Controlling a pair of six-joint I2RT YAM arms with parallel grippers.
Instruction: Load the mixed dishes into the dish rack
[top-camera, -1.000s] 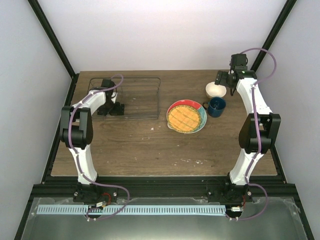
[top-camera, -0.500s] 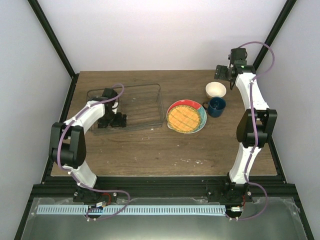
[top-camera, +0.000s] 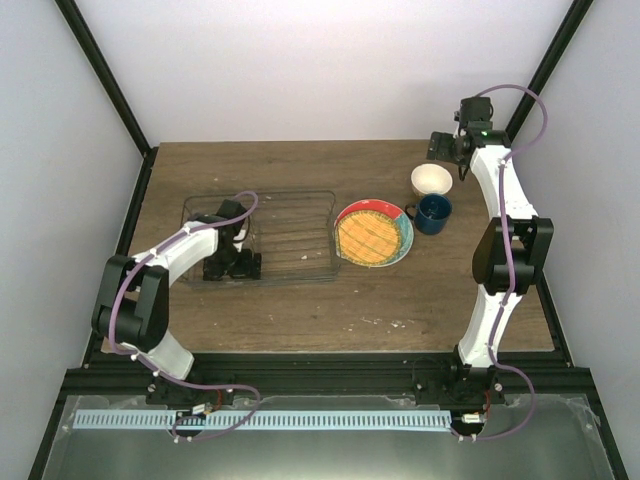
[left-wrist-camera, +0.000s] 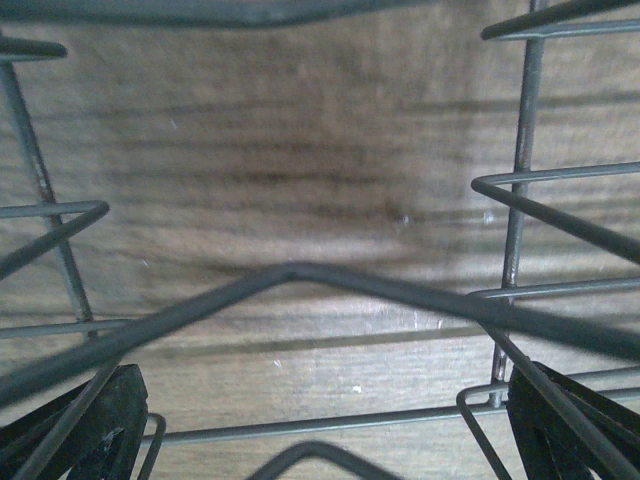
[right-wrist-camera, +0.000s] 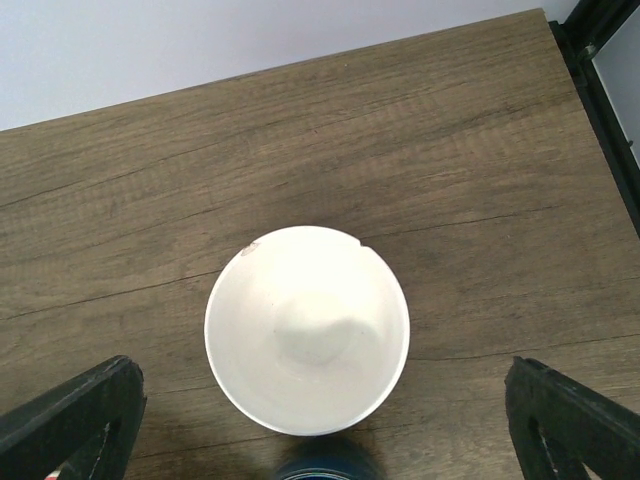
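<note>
The dish rack (top-camera: 290, 232) is sitting on the wooden table (top-camera: 300, 310), left of the middle, with nothing loaded in it. The left arm is reaching into the rack's left end, and the left gripper (left-wrist-camera: 325, 425) is pointing down among the wires. In the left wrist view its two black fingers (left-wrist-camera: 80, 430) are standing wide apart at the bottom corners, with bent rack wires crossing between them and bare wood showing beneath. The jaws are clamping nothing.

Right of the rack the plates are lying in a stack. The yellow-orange plate (top-camera: 372, 233) with its grid pattern is resting on top, and the red plate (top-camera: 350, 210) is showing around it as a rim that is turning teal on the right side. A pale edge (top-camera: 338, 247) is peeking out at the stack's near left side, too small to tell more. The stack's left rim is lying just beside the rack's right end; whether they are touching I cannot tell.

The dark blue mug (top-camera: 434, 213) is standing upright just right of the plates, and the cream bowl (right-wrist-camera: 307, 328) is standing right behind it, near the far right corner of the table. The right gripper (right-wrist-camera: 320, 400) is hovering above the bowl, looking down into it at a slant, its fingers (right-wrist-camera: 70, 420) spread wide to either side of the bowl and holding nothing
</note>
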